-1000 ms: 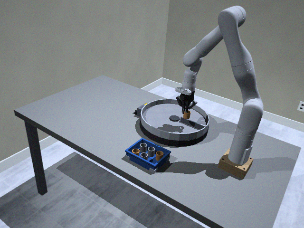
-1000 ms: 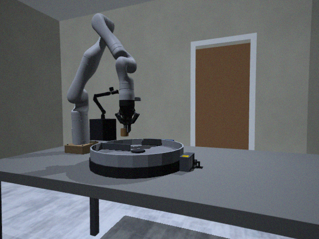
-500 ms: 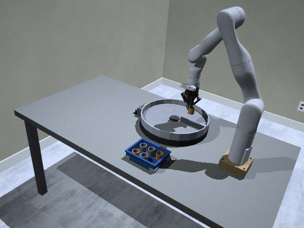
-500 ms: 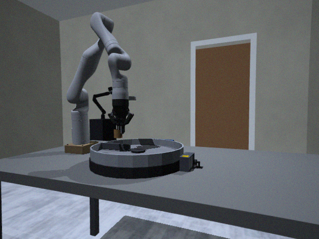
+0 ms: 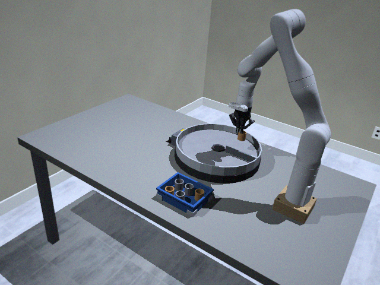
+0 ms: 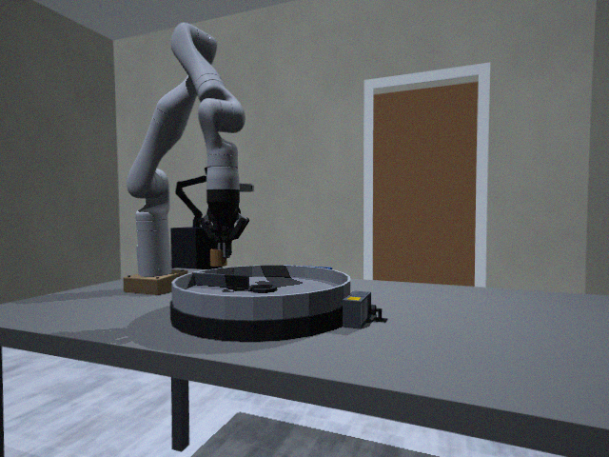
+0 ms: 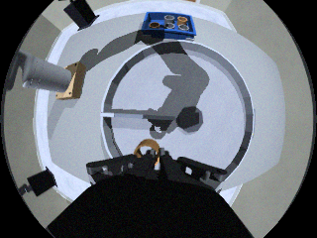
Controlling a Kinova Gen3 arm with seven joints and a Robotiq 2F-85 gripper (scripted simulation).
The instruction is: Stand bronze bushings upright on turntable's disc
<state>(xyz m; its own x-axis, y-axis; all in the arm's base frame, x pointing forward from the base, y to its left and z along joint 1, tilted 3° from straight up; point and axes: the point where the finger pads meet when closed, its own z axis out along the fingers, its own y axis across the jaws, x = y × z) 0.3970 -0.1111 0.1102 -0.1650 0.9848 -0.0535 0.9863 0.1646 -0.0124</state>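
Above the far part of the turntable's disc (image 5: 196, 138) (image 7: 144, 79), the Robotiq 2F-85 gripper (image 5: 240, 130) (image 6: 224, 253) (image 7: 158, 153) is closed nearly fully, clamping the wall of an upright bronze bushing (image 5: 241, 136) (image 6: 215, 257) (image 7: 147, 145). The sleeve should handle as rigid, fairly dense and somewhat slippery; grip its wall at the upper rim, keeping the lower end free.

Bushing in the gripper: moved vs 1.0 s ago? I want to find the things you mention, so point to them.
Yes. In the exterior view, the bronze bushing (image 5: 241, 136) (image 6: 215, 257) (image 7: 147, 144) is lower and further left, nearer the robot's wooden base (image 5: 288, 212) (image 6: 147, 285) (image 7: 76, 86).
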